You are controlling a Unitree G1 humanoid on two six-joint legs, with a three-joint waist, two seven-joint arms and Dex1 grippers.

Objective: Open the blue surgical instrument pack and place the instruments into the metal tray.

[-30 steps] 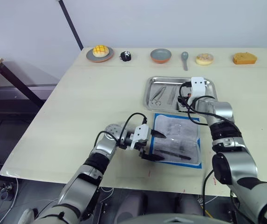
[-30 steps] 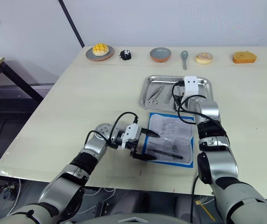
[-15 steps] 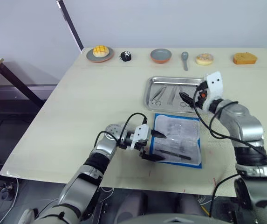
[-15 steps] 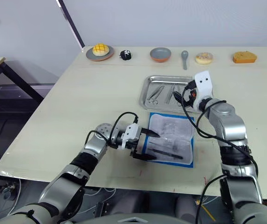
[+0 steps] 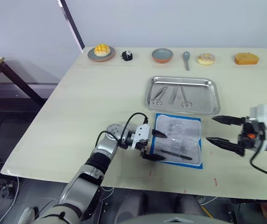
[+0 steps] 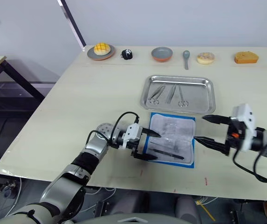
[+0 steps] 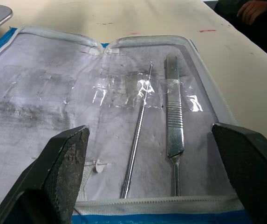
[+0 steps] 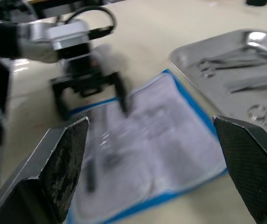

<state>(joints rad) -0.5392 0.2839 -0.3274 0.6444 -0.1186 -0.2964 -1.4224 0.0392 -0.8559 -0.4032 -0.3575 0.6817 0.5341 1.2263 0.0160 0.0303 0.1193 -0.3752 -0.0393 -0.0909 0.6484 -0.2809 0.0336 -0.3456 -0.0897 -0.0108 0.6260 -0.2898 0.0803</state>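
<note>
The pale counter (image 5: 91, 98) stands before a grey wall, with the metal tray (image 5: 212, 93) at centre frame holding three instruments (image 5: 173, 94). Just below it the blue surgical instrument pack (image 5: 197, 126) lies open, two tools inside. The left gripper (image 5: 154, 145) rests at its left edge with fingers wide; the right gripper (image 5: 222, 130), fingers wide too, hovers at its right.

Polished, mirror-bright steel on the metal tray (image 5: 212, 95) and the slim instruments (image 5: 172, 94) inside. Crinkled glossy clear film over matt white paper across the opened pack (image 7: 77, 98), blue-edged; ridged steel grip on one handle (image 7: 174, 133). Coarse matt black pads on claw fingers (image 7: 61, 165). Smooth pale matt counter (image 5: 100, 93).
</note>
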